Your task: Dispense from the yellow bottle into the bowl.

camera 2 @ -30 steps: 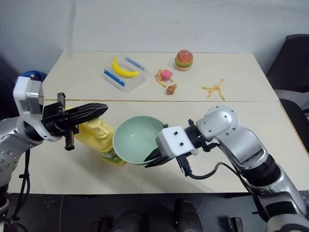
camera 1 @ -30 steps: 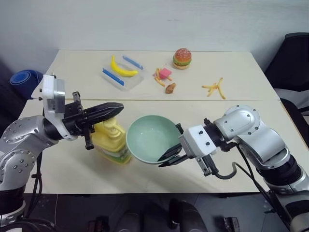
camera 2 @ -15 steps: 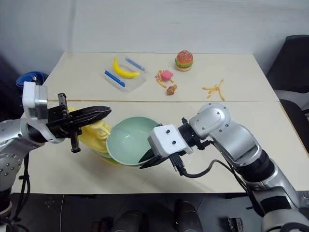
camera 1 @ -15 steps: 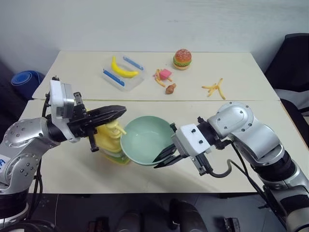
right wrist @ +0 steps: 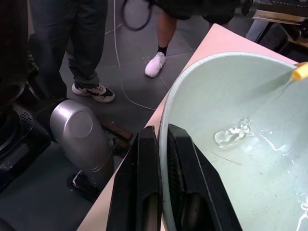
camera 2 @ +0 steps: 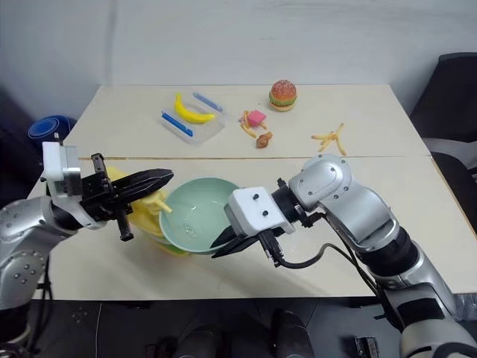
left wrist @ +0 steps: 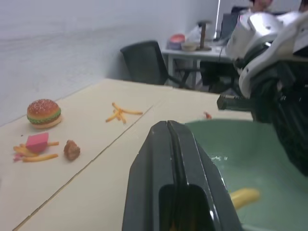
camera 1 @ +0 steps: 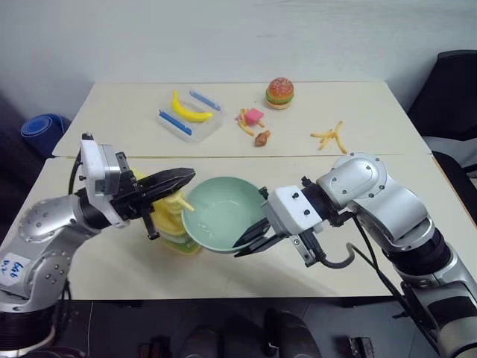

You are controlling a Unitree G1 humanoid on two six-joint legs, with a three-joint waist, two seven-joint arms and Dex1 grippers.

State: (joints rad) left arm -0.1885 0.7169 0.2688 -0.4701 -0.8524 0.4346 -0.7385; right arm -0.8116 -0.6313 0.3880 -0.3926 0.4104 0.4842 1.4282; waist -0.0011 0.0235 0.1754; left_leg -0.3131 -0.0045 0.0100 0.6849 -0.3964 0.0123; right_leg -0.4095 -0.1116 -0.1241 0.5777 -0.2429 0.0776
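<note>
Left claw [camera 1: 182, 177]: fingers pressed together, nothing between them, resting on the pump top of the yellow bottle [camera 1: 173, 224].
Right claw [camera 1: 246, 242]: fingers clamped on the near rim of the bowl [camera 1: 223, 216], one inside, one outside; bowl carried tilted above the worktop [camera 1: 358, 119].
Yellow bottle: directly under the left claw, its spout [right wrist: 301, 71] reaching over the bowl's rim.
Bowl: between the two claws, touching the bottle; clear liquid [right wrist: 230, 136] pooled inside.
</note>
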